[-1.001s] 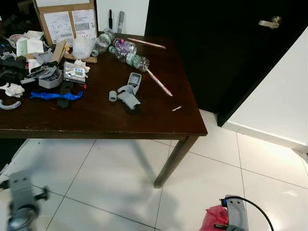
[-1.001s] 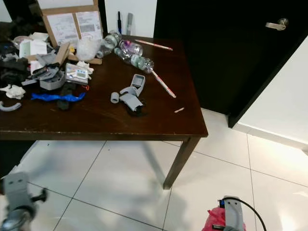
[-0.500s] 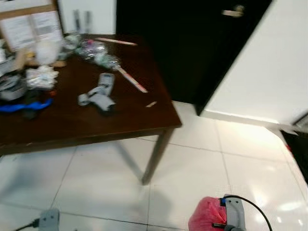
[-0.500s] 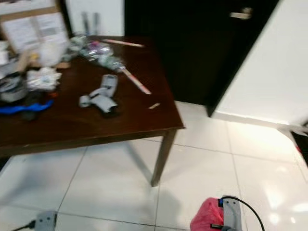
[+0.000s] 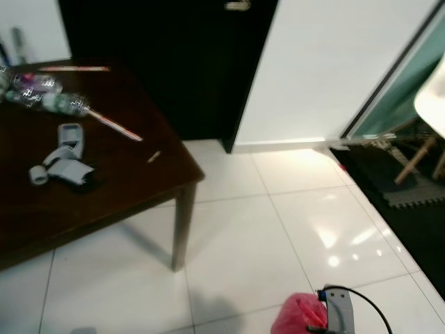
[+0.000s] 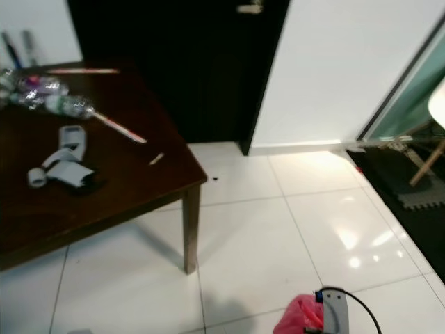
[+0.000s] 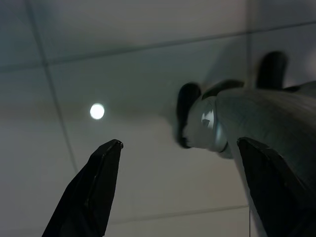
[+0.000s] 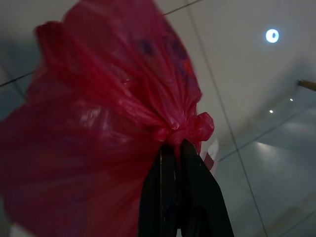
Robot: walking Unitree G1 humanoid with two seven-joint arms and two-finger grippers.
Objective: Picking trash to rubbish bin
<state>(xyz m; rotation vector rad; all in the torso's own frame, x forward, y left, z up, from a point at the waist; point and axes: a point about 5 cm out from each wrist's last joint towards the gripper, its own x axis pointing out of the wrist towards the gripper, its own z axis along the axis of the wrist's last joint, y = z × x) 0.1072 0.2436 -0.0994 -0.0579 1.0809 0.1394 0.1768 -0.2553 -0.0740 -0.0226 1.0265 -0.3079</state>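
A knotted red plastic trash bag hangs from my right gripper, whose two black fingers are shut on the knot. In the eye views the red bag shows at the bottom edge beside my right wrist, low over the white floor tiles. My left gripper hangs over the tiles with its fingers spread wide apart and nothing between them.
A dark wooden table stands at left, carrying plastic bottles, a grey device and a pencil. A black door and white wall lie ahead. A dark mat and chair legs are at right.
The camera has swung to the right: the table slid left, and the mat and chair legs came into view. The red bag stays in my right gripper.
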